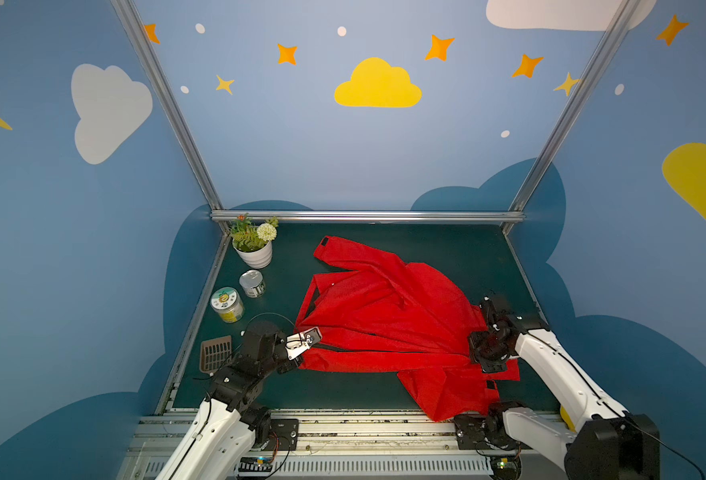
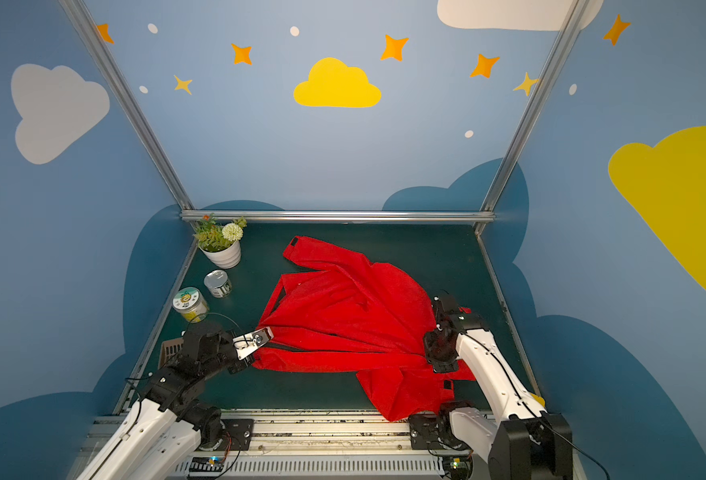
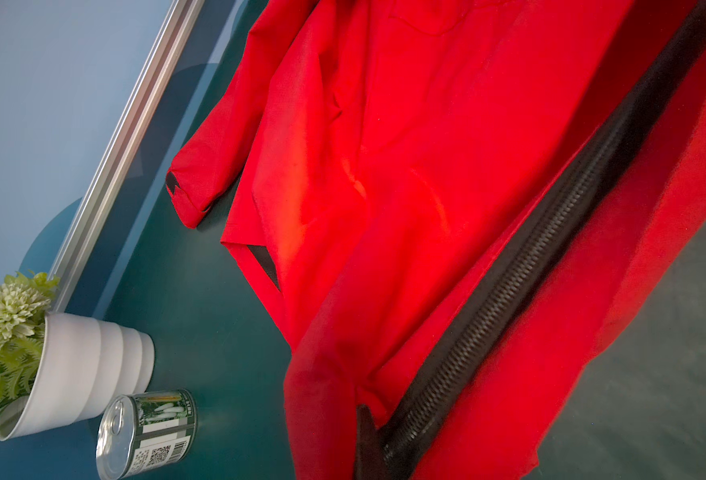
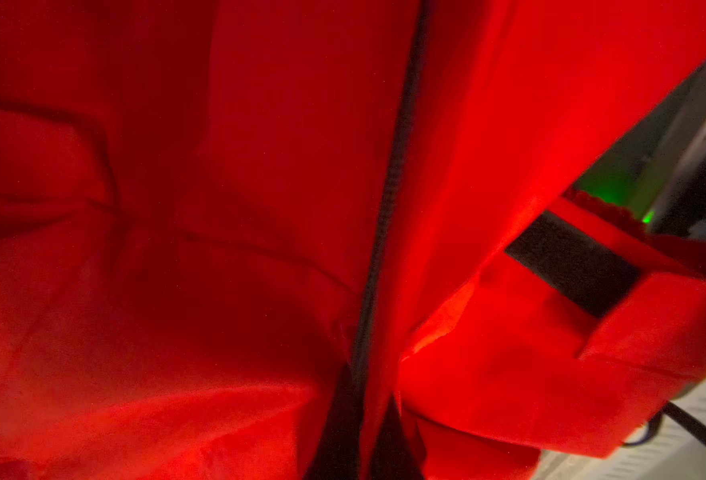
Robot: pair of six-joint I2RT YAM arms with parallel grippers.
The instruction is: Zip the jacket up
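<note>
The jacket (image 1: pixel 384 316) lay sideways across the desk (image 1: pixel 343 395). The left hand (image 1: pixel 312 336) was clenched on one end by the black zipper (image 3: pixel 521 270), anchoring it taut; the right hand (image 1: pixel 486 363) gripped the jacket's far end, likely for the pull.

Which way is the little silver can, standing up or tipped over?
Standing up. In both top views the can sits on its base on the table, with its shiny lid facing up.
</note>
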